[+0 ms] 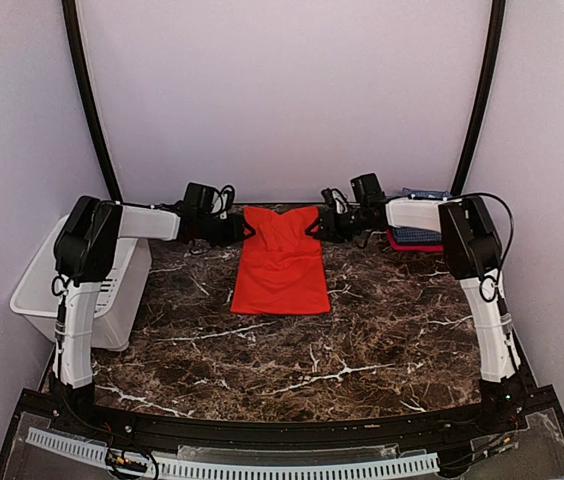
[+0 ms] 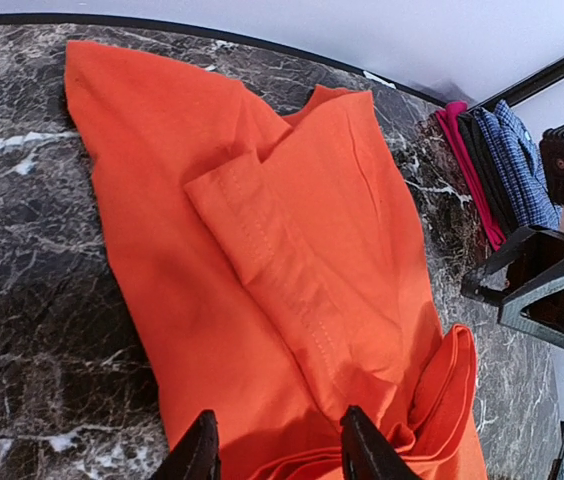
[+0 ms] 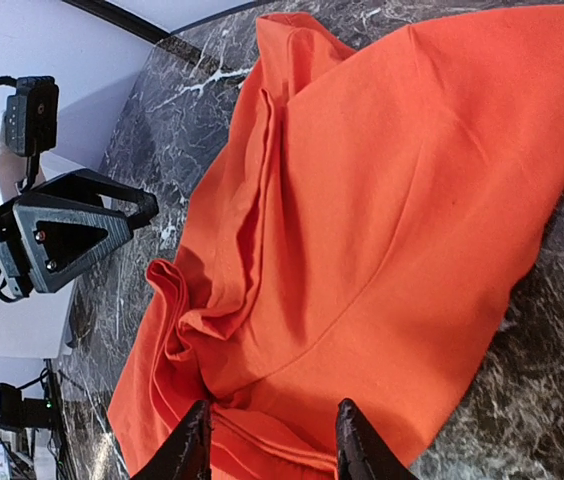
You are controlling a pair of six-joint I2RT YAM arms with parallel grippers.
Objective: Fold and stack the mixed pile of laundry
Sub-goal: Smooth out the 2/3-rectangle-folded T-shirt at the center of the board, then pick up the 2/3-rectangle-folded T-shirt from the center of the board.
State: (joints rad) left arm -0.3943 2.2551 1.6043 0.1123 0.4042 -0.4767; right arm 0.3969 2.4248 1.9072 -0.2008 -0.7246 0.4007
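Note:
The plain orange-red shirt (image 1: 280,265) lies folded into a long strip at the back middle of the marble table, its far end bunched and wrinkled. My left gripper (image 1: 242,230) sits at that end's left corner and my right gripper (image 1: 317,227) at its right corner, facing each other. In the left wrist view the left gripper (image 2: 280,452) stands open, its fingers apart over the shirt's (image 2: 262,250) layered edge. The right gripper (image 3: 270,448) is likewise open over the shirt's (image 3: 382,200) folds. A folded blue-and-white checked shirt (image 1: 417,236) tops a stack at the back right.
A white slotted basket (image 1: 37,285) stands on the table at its left edge, beside the left arm. The folded stack (image 2: 507,165) also holds dark and magenta cloth and sits just behind the right arm. Dark marble table (image 1: 362,350) stretches toward the arm bases.

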